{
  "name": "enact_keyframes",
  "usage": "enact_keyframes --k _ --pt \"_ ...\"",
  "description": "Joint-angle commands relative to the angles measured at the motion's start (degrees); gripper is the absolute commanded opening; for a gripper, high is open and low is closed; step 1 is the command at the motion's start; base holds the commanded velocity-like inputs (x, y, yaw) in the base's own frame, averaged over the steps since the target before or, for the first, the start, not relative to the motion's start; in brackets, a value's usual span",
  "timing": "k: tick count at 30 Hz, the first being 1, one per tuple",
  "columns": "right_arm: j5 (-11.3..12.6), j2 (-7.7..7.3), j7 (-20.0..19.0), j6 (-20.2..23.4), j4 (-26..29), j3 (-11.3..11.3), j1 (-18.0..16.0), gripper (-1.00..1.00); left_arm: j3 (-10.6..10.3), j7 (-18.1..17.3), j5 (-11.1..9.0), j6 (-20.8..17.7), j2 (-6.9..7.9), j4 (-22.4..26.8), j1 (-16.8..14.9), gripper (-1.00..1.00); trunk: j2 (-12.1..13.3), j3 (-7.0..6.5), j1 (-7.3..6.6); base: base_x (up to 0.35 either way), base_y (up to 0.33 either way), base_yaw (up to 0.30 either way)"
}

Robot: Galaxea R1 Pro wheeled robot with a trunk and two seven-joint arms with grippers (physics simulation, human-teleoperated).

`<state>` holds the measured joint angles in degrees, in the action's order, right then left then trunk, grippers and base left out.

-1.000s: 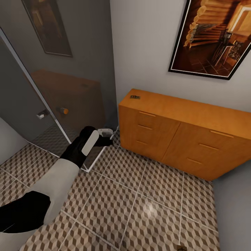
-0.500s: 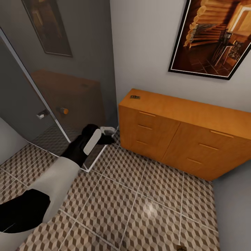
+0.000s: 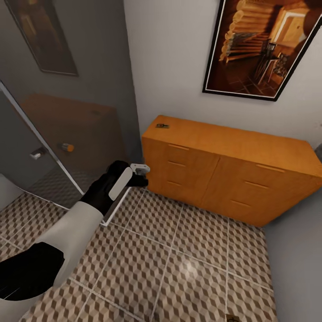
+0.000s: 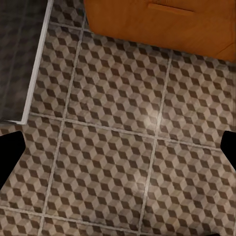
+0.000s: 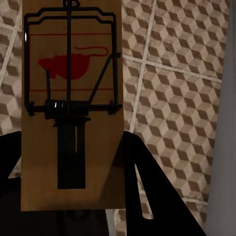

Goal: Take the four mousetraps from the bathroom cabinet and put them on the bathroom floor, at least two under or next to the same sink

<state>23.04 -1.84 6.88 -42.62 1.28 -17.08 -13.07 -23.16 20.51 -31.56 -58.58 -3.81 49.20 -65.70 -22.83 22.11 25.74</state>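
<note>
The orange-brown cabinet stands against the wall with its drawers closed, and one mousetrap lies on its top left corner. Another mousetrap is held above the cube-patterned bathroom floor at the picture's bottom edge. My left gripper hangs low beside the cabinet's left front corner. In the left wrist view the left gripper is open over bare tiles, its fingertips far apart. My right gripper is shut on a wooden mousetrap with a red mouse print, above the floor.
A dark glass shower panel with a white frame stands left of the cabinet, close to my left arm. A dark-framed picture hangs above the cabinet. A grey wall closes the right side.
The head camera has shifted, sliding the whole scene left and down. My left gripper has come closer to the cabinet's left front corner.
</note>
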Motion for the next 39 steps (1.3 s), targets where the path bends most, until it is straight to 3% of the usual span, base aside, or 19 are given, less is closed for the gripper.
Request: enact_keyframes --k 1,18,32,35,39 --pt "0.3 0.00 0.2 -0.1 0.0 -0.5 0.0 -1.00 -0.1 0.6 -0.6 -0.1 0.05 0.0 0.0 1.00 -0.1 0.05 0.04 0.129 0.041 -0.186" --pt "0.2 0.00 0.2 -0.1 0.0 -0.5 0.0 -1.00 -0.2 0.6 -0.7 -0.1 0.77 0.1 0.0 1.00 -0.1 -0.49 0.04 0.211 0.165 -0.158" --pt "0.0 0.36 0.4 0.2 -0.4 -0.5 0.0 -1.00 -0.8 0.6 -0.7 -0.1 0.91 0.1 0.0 1.00 -0.1 -0.74 0.04 0.021 0.019 -0.059" --pt "0.0 0.68 0.5 3.8 -0.5 -0.5 0.3 -1.00 -0.8 0.6 -0.6 0.0 0.91 0.1 0.0 1.00 -0.1 -0.75 0.04 0.000 0.000 -0.001" --pt "0.0 1.12 0.5 12.7 -0.5 -0.5 0.9 -1.00 -0.8 0.6 -0.6 0.0 0.91 0.1 0.0 1.00 -0.1 -0.75 0.04 0.000 0.000 0.000"
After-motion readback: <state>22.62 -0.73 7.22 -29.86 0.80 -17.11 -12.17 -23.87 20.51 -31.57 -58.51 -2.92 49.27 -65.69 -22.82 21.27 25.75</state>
